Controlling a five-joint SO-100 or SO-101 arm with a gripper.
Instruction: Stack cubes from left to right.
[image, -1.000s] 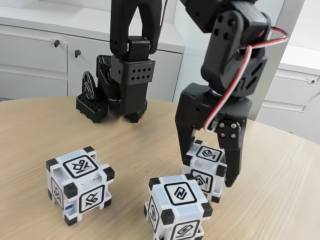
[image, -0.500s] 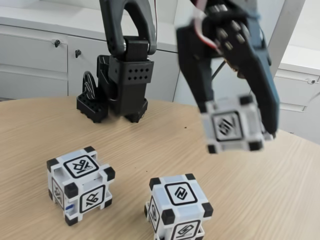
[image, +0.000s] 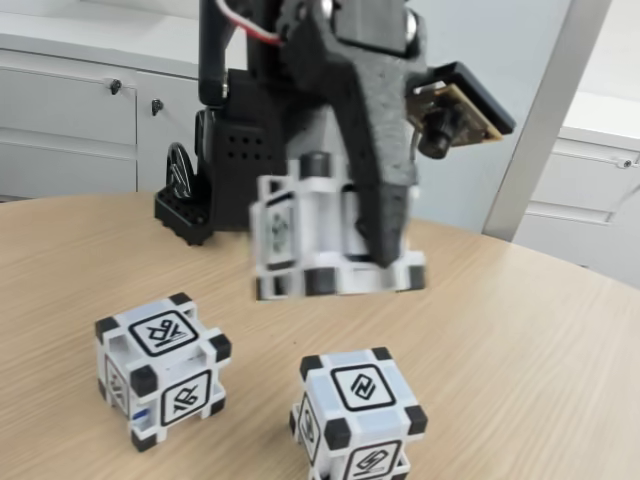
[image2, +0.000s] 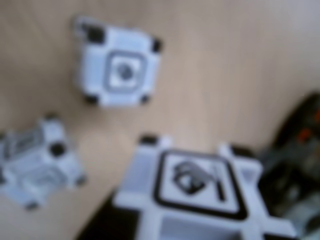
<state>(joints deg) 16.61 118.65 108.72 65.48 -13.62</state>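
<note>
A: Fixed view. End effector (image: 375, 255) is clenched on one cube (image: 320, 240), which hangs blurred at frame centre, well above the tabletop (image: 540, 360). A second ago that cube sat on the tabletop at right of centre; half a second ago it was airborne at upper right. It has since swung left.

B: The others?

A: Left cube (image: 160, 368) at lower left and middle cube (image: 358, 412) at bottom centre, both resting, well apart, unmoved across the frames. Arm base (image: 215, 170) behind, upper left.

B: Meaning for the task?

A: Pick is done; transport under way. My judgement: it heads for one of the resting cubes, which one I cannot tell.

A: Wrist view. Blurred. Held cube (image2: 200, 192) fills lower centre, glyph face up. One resting cube (image2: 119, 67) at upper left, another (image2: 37, 162) at left edge, both on the tabletop (image2: 225, 60).
</note>
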